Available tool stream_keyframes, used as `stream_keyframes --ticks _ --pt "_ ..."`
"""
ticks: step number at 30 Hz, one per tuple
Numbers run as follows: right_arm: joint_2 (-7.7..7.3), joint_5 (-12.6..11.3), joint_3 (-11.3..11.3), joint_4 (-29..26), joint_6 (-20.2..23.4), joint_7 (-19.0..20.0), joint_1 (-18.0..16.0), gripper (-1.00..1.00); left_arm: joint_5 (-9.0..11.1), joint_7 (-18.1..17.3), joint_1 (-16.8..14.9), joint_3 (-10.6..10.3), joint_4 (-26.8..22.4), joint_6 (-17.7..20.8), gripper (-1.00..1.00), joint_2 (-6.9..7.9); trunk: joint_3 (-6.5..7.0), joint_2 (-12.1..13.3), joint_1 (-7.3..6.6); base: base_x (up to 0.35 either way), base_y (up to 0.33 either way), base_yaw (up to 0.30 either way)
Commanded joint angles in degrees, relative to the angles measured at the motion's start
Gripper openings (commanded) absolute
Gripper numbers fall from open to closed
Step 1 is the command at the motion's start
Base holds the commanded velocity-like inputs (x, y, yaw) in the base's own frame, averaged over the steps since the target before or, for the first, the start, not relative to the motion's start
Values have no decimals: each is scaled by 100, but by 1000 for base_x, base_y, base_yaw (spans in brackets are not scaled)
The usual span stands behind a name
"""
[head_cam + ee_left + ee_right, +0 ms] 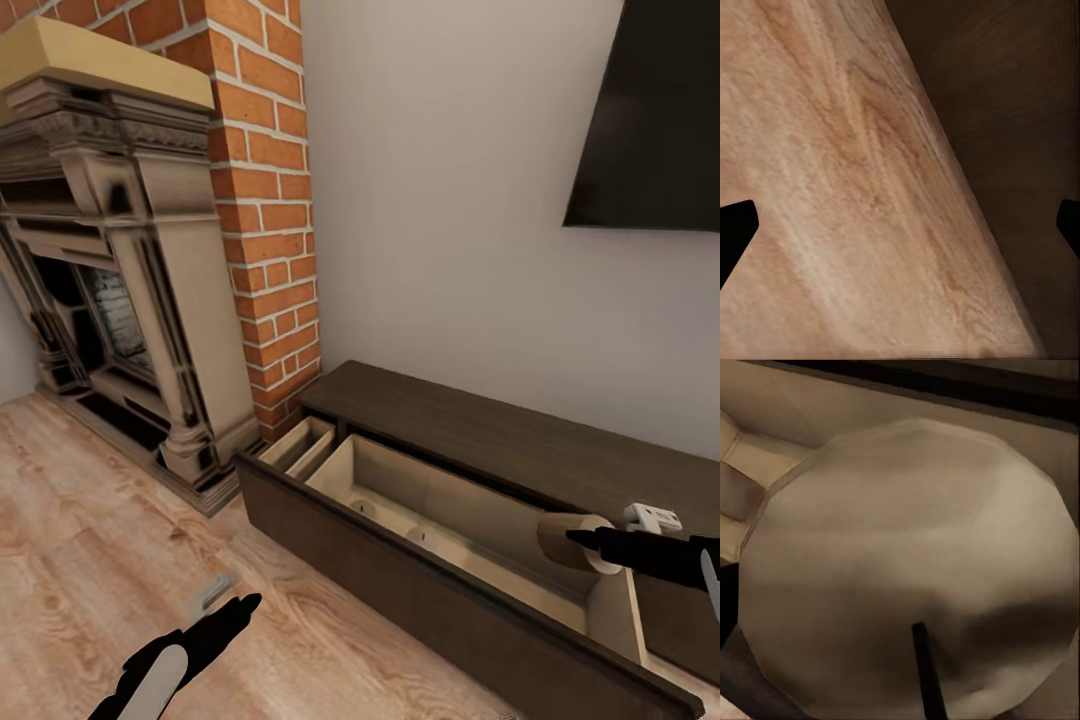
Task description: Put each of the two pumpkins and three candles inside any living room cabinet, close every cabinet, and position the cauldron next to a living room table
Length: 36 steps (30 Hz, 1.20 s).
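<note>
right claw (pixel 592 540): I've got it clamped on a candle (pixel 572 541), lying sideways, flat wick end facing the wrist camera
drop target: open cabinet drawer (pixel 470 520) directly below this claw; right arm is the nearer
candles counted: three, one held, two (pixel 362 507) (pixel 418 536) upright in the drawer, off toward the fireplace (pixel 120 270)
left claw (pixel 900 225): spread wide, empty, over the wood floor (pixel 90 520)
</note>
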Motion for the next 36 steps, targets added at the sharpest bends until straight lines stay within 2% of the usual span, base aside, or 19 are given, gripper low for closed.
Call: stream_keyframes --ticks 1,3,4,7,12,18,21,22,23,24,30,36 --pt "36 18 16 4 27 -29 -8 -100 60 54 -2 -13 -10 -1 100 7 -5 -3 -1 0 0 -278" --pt "162 22 87 19 27 -304 -14 -100 60 55 -1 -13 3 -4 100 5 -5 -3 -1 0 0 -278" --pt "342 24 148 21 27 -594 -24 -100 61 55 -1 -12 32 -7 100 2 -5 -3 -1 0 0 -255" --pt "479 25 190 21 27 -755 -27 -100 65 54 -1 -7 52 -2 100 9 -5 -3 -1 0 0 -150" --pt "519 26 190 27 27 -806 -30 -100 71 60 -1 -9 87 0 100 87 -5 -3 -1 101 53 -31" --pt "528 26 173 32 27 -814 -26 -100 88 82 57 1 217 -3 100 116 -9 -3 -1 253 176 -73" --pt "529 26 172 39 27 -817 -26 -100 105 77 194 113 208 -3 100 166 -12 -3 -1 262 231 -194" --pt "530 26 172 190 27 -822 -25 -100 81 59 557 396 50 -1 100 257 -12 -3 -1 259 243 -253" --pt "530 26 172 190 27 -822 -25 -100 81 59 557 396 50 -1 100 257 -12 -3 -1 259 243 -253" --pt "530 26 181 293 27 -823 -25 -100 71 82 751 491 22 0 100 282 -12 -3 -1 199 282 -270" --pt "530 26 187 339 27 -825 -25 -100 63 119 852 521 93 0 100 289 -12 -3 -1 83 123 -274" --pt "530 26 195 464 27 -847 -25 -100 69 124 869 533 313 -3 100 290 -12 -3 -1 8 5 -85"
